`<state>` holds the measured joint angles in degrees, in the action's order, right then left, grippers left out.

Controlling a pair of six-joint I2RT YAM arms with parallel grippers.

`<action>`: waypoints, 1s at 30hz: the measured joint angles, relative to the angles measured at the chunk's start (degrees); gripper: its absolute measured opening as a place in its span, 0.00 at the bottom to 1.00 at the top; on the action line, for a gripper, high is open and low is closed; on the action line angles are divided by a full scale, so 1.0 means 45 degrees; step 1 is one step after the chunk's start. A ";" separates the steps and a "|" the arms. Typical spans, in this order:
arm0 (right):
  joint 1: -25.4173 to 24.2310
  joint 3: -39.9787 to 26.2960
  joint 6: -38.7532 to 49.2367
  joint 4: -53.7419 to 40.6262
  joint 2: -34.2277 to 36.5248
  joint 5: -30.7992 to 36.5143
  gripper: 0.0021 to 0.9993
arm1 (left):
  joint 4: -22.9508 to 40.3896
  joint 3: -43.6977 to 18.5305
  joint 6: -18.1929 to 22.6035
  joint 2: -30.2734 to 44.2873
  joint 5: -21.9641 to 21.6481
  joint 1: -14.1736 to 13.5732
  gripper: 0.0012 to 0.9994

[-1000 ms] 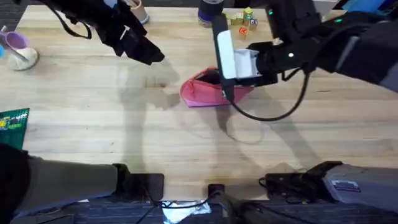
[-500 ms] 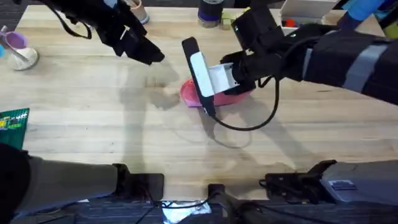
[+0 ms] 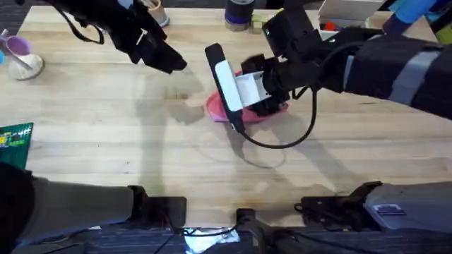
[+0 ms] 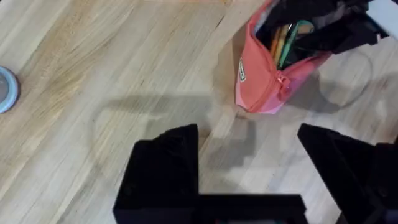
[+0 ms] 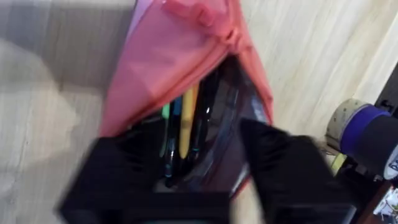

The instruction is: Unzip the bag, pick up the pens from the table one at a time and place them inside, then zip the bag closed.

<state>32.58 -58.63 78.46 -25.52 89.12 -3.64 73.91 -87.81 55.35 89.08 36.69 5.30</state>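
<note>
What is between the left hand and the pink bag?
Just bare table. The left wrist view shows plain wood between the left hand and the pink bag.

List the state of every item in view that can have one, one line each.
bag: unzipped, mouth gaping, lying on the table.
pens: inside the bag, yellow and green barrels showing through the opening.
left gripper: jaws open, empty, hovering apart from the bag.
right gripper: at the bag's open mouth, jaws spread over the opening.
purple cup: upright at the table's far left.
</note>
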 joint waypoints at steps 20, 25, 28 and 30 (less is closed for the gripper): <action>0.0155 -0.0005 -0.0160 0.0146 -0.0005 0.0801 1.00 | 0.0024 0.0000 0.0000 0.0000 -0.0005 0.0000 1.00; 0.0318 -0.0005 -0.1661 0.0092 -0.0087 0.1752 1.00 | 0.0058 0.0000 0.0000 0.0000 -0.0005 0.0000 1.00; 0.0321 -0.0005 -0.2919 -0.0035 -0.0351 0.2012 1.00 | 0.0060 0.0000 0.0000 0.0000 -0.0005 0.0000 1.00; 0.0316 -0.0005 -0.3616 -0.0077 -0.0632 0.2172 1.00 | 0.0117 0.0000 0.0025 0.0000 -0.0005 0.0000 1.00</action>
<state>34.00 -58.65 62.18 -25.87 86.27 6.13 74.44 -87.81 55.47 89.08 36.67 5.30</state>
